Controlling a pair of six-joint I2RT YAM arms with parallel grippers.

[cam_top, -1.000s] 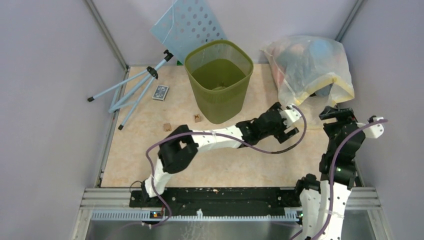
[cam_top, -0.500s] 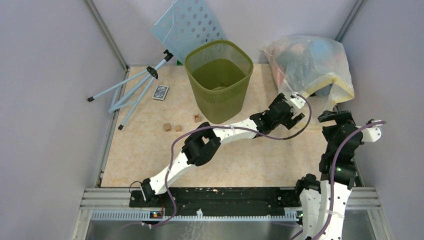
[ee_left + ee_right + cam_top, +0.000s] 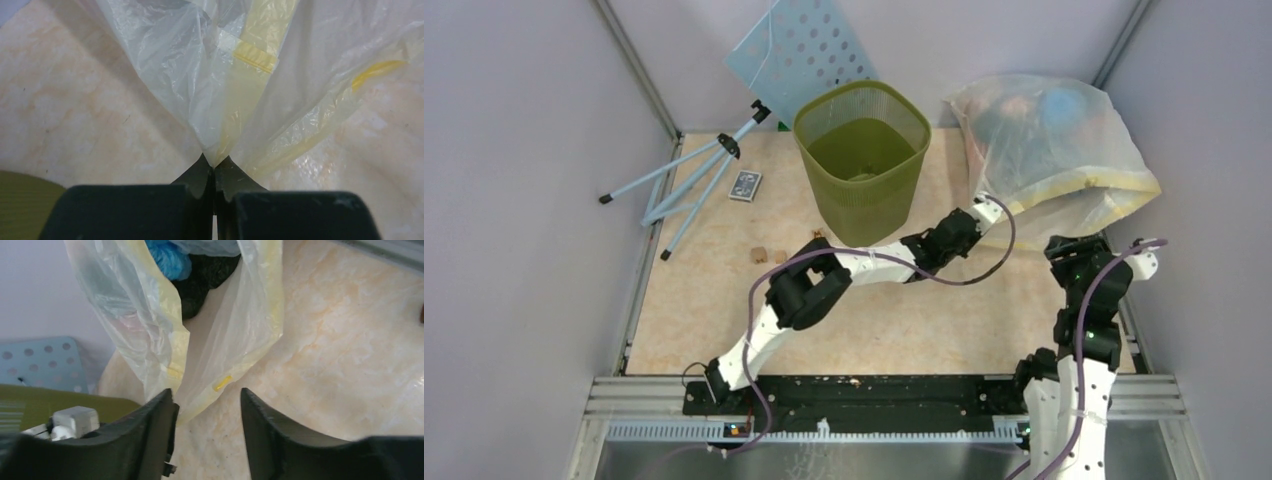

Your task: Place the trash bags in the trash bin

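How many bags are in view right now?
1: the clear bag, far right beside the trash bin, its edge pinched by the left gripper. Black plastic inside it may be another.

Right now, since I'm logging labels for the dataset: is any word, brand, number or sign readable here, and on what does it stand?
No text can be read in any view.
Small dark card on the table: a pale pattern, too small to read.
Clear bag, trash bin, perforated board: no print shows.
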